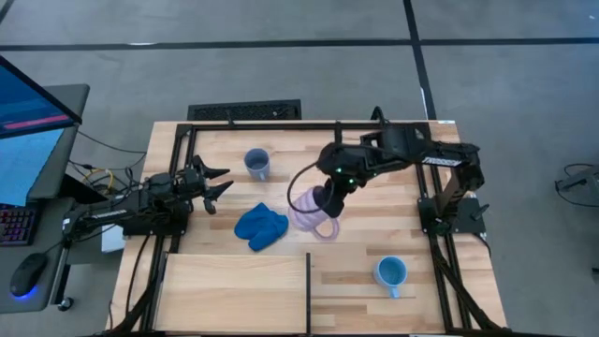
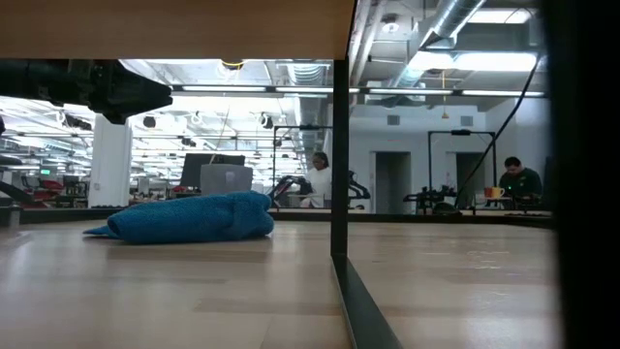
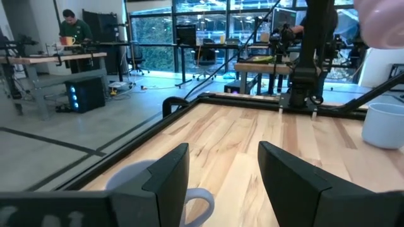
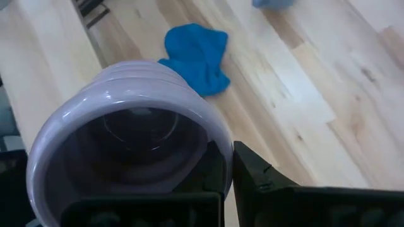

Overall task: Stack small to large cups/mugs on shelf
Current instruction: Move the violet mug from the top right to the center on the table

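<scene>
My right gripper (image 1: 328,201) is shut on the pale lilac mug (image 1: 311,211) above the table's middle, beside the royal-blue cloth lump (image 1: 261,226). The mug also shows high up in the left wrist view (image 3: 385,22). The dull grey-blue mug (image 1: 257,164) stands on the tabletop toward the far side, just ahead of my open, empty left gripper (image 1: 217,184). The bright light blue mug (image 1: 390,273) stands near the front right. The pale plywood shelf (image 1: 234,290) runs along the near edge. My right gripper holds the lilac mug by its rim wall (image 4: 218,148), one finger inside the mug and one finger (image 4: 262,180) outside. The mug's mouth faces back toward the wrist. The mug is tilted and lifted clear of the table, its handle (image 1: 326,230) toward the near side.
A dark upright stands at the shelf's right end; it also shows in the low view (image 2: 339,145). The cloth lump (image 2: 189,218) lies on the planks left of it. A black frame rails the table's sides. People are in the room beyond.
</scene>
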Available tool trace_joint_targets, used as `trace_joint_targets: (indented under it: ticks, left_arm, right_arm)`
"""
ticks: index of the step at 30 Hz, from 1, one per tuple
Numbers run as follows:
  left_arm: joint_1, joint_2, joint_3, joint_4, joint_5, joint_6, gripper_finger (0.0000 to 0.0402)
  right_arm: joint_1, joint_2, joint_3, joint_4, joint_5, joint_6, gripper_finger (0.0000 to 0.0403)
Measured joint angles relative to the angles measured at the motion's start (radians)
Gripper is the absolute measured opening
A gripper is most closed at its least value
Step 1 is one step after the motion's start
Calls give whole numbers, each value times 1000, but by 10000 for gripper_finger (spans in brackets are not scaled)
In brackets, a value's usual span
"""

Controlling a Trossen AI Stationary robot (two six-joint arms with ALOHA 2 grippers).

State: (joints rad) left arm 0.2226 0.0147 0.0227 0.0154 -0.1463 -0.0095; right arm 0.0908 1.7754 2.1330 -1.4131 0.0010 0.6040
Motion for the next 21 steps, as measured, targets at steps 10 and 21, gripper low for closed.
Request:
trace_joint_targets:
  ticks: [10, 21]
  left_arm:
    - [0, 0, 0, -1, 0, -31, 180]
    - [0, 0, 0, -1, 1, -29, 180]
  right_arm:
    - [32, 86, 75, -68, 1, -12, 23]
    - [47, 175, 206, -170, -24, 15, 23]
